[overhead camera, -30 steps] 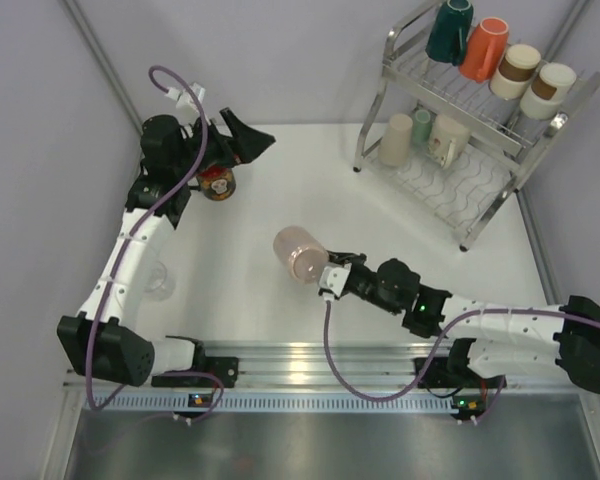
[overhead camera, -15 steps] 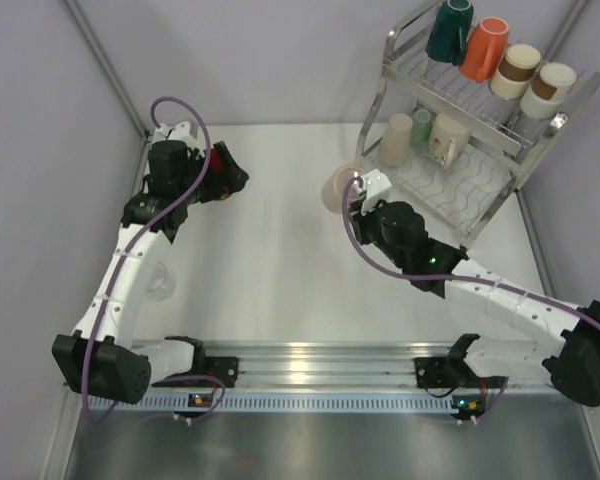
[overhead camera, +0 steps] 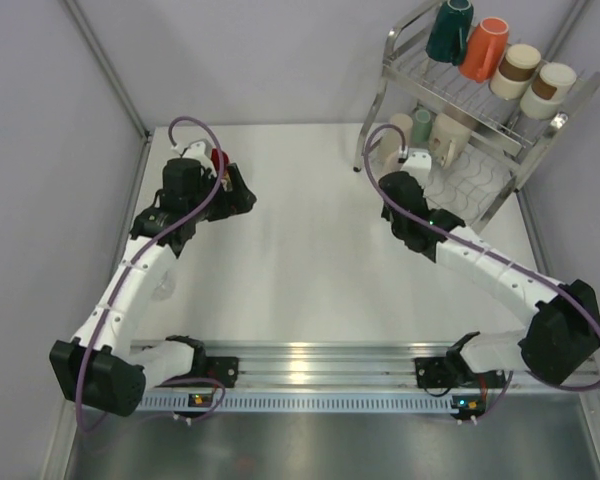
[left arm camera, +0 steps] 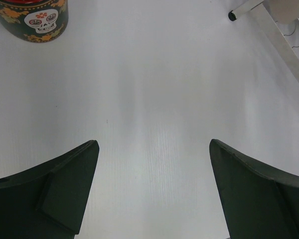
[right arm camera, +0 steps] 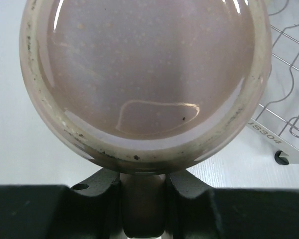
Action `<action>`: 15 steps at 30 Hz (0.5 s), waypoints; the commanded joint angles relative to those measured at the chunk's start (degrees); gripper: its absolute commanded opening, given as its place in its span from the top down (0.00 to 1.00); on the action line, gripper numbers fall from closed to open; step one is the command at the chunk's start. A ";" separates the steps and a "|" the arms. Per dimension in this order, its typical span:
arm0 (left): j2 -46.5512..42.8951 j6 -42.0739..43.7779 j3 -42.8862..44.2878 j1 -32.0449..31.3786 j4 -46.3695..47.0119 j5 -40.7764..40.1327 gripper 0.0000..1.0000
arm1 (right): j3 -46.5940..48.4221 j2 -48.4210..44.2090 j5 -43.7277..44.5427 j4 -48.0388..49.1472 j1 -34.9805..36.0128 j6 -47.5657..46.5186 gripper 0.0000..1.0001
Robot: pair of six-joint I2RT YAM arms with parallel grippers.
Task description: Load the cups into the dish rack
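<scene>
Left gripper (left arm camera: 152,149): jaws spread wide, empty, over smooth white table (left arm camera: 154,84); glossy skull-printed mug (left arm camera: 37,20) stands beyond, apart.
Right gripper (right arm camera: 143,189): jaws narrow, clamping pinkish cup (right arm camera: 139,74), glazed, speckled, round, held just beside wavy chrome-wire dish rack (right arm camera: 289,74).

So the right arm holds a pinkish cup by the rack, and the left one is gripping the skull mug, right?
No. The left gripper is open and empty; the skull mug stands apart, ahead of it, as the left wrist view shows. The right gripper does hold the pinkish cup by the rack.
</scene>
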 commanded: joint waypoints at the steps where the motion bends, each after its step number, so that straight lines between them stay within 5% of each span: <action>1: -1.80 0.65 -1.47 -0.26 0.51 -0.15 0.02 | 7.32 1.06 7.78 2.89 -3.76 8.25 1.00; 15: -5.74 1.79 -4.11 -0.35 0.51 0.65 0.02 | 14.62 14.07 17.10 -2.74 -8.95 23.47 1.00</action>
